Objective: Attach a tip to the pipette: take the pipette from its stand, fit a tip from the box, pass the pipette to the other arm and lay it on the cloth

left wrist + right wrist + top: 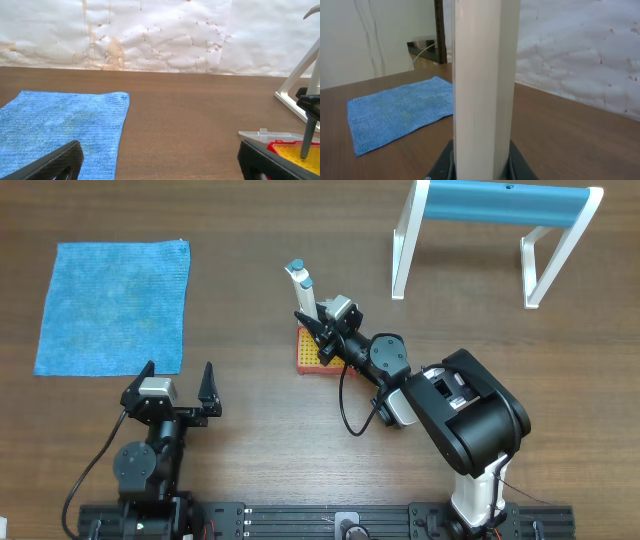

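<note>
The stand (500, 200), white legs under a blue bar, takes the upper right of the top view. The blue cloth (115, 305) lies flat in the upper left, well apart from it.

The right gripper (320, 332) sits near the middle of the frame, clamped on the pipette (300, 285), so the pipette is off the stand. In the right wrist view its pale body (485, 85) stands upright between the fingers. It is above the tip box (315, 352), a small red and yellow tray just below centre. In the left wrist view its thin lower end reaches down to the box at the lower right edge. Whether a tip is seated cannot be told.

The left gripper (178, 370) rests at the lower left with its fingers spread wide and nothing between them.

The pipette looks light and stiff, a smooth plastic shaft that could slide or twist in a loose hold. The body is probably the place to grip it. For the hand-over, the left gripper would do best to take a free stretch of the shaft, well clear of the narrow end. The tip is likely thin and easily knocked off or bent.
</note>
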You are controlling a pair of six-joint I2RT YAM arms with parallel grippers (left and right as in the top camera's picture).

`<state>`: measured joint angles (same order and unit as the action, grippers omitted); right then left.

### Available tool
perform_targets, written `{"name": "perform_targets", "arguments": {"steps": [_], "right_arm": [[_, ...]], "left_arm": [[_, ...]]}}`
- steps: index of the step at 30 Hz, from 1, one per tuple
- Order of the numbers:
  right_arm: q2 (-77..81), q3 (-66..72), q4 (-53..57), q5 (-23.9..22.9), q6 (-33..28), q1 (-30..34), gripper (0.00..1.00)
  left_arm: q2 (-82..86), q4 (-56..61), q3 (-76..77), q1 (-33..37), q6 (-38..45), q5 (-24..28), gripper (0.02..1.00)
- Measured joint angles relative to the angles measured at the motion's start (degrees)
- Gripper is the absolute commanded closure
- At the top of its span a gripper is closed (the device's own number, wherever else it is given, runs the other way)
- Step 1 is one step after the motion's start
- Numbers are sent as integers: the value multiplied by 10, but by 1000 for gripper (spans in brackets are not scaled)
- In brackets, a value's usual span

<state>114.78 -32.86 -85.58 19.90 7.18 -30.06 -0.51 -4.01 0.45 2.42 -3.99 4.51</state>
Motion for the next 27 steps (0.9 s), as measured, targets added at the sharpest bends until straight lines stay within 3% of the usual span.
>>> {"name": "perform_targets", "arguments": {"steps": [12, 21, 24, 27], "right_arm": [[-21, 9, 19, 0, 0, 8, 921], [-177, 9, 56, 1, 0, 12, 921], [-332, -5, 302, 2, -3, 12, 921], [-506, -65, 702, 4, -5, 13, 921]], "left_arm": [[0, 0, 0, 0, 0, 0, 18], [0, 0, 0, 0, 0, 0, 18], [0, 0, 0, 0, 0, 0, 18], [0, 0, 0, 0, 0, 0, 18]]}}
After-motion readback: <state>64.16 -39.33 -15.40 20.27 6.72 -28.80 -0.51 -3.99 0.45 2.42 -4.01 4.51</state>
